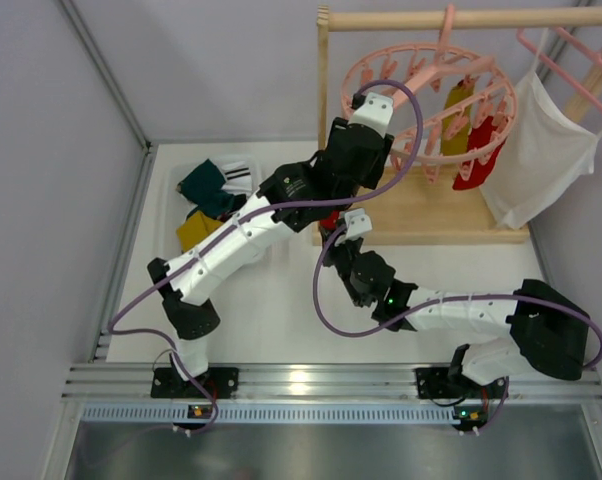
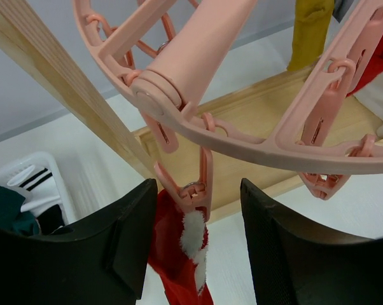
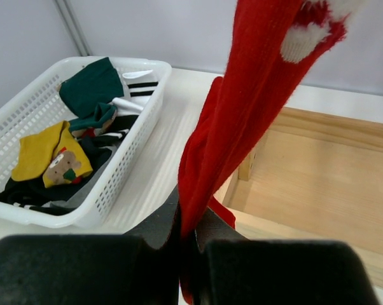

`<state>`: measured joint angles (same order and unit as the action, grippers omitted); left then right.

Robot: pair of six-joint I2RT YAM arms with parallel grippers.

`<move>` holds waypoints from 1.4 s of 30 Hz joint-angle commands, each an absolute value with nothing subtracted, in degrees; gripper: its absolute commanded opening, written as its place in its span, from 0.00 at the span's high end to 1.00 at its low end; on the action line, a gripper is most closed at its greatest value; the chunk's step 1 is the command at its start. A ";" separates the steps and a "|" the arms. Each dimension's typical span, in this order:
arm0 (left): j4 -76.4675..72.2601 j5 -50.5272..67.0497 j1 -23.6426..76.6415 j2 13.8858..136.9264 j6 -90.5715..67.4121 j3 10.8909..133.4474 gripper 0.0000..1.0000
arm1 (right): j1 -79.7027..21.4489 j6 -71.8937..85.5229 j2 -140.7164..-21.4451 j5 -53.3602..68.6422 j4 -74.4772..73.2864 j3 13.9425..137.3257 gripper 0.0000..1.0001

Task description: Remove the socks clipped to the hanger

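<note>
The round pink hanger (image 1: 421, 85) hangs from a wooden rod, with a mustard sock (image 1: 458, 120) and a red sock (image 1: 481, 150) clipped on its right side. In the left wrist view the hanger ring (image 2: 242, 136) is overhead. My left gripper (image 2: 198, 190) is open, its jaws on either side of a pink peg (image 2: 193, 190) that clips a red sock with white trim (image 2: 172, 254). My right gripper (image 3: 188, 235) is shut on the lower part of that same red sock (image 3: 242, 114), which hangs stretched above it. A bit of this sock shows between the arms (image 1: 329, 219).
A white basket (image 1: 176, 180) at the left holds teal (image 1: 203, 185), mustard (image 1: 196, 230) and striped socks; it also shows in the right wrist view (image 3: 134, 159). The wooden rack base (image 1: 451, 215) lies under the hanger. A white shirt (image 1: 546, 150) hangs at the right.
</note>
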<state>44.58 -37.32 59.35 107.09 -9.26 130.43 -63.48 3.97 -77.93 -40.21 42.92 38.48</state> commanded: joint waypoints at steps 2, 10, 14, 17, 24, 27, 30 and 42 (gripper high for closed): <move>41.93 -40.07 59.41 107.93 -8.44 132.54 0.41 | -65.30 2.82 -78.05 -39.29 45.62 40.34 1.00; 38.50 -42.10 59.33 108.98 -6.59 132.45 0.44 | -66.18 2.02 -77.35 -39.20 45.70 39.99 1.00; 36.31 -41.49 58.98 109.86 -5.63 132.45 0.47 | -66.53 2.02 -77.26 -39.11 45.79 39.81 1.00; 35.69 -40.87 58.89 110.74 -5.45 132.54 0.50 | -66.71 1.85 -77.26 -39.11 45.79 39.90 1.00; 34.63 -40.69 58.80 111.53 -4.92 132.63 0.62 | -66.88 1.58 -77.61 -39.20 45.44 40.17 1.00; 34.45 -40.87 58.80 111.45 -4.66 132.71 0.71 | -66.97 1.67 -78.05 -39.29 45.53 39.82 1.00; 34.45 -41.13 58.80 111.53 -4.31 132.63 0.79 | -66.88 2.20 -77.70 -39.29 46.49 38.50 1.00; 34.54 -39.82 58.54 106.44 -6.76 126.57 0.41 | -67.06 10.28 -64.80 -31.56 46.24 24.00 1.00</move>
<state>37.08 -40.01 58.98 110.74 -5.10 128.46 -65.67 6.37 -70.54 -35.86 44.49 26.92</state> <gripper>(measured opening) 0.560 0.004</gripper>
